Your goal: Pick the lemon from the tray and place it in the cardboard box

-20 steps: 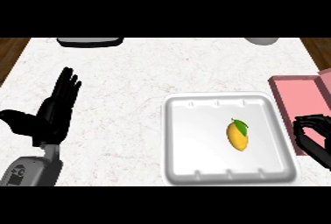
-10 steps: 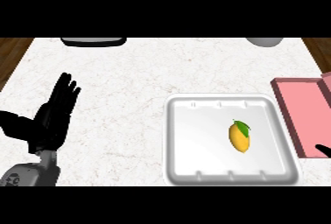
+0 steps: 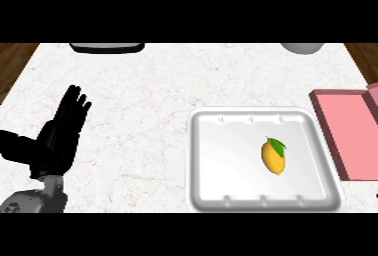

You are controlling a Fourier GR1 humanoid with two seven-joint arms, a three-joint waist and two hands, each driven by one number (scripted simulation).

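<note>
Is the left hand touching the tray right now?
Apart. The head view shows the left hand open at the counter's left side, with a wide strip of bare marble between its fingers and the white tray's left rim.

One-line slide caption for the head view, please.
Lemon lies on the white tray, pink box at its right; left hand rests open.
</note>
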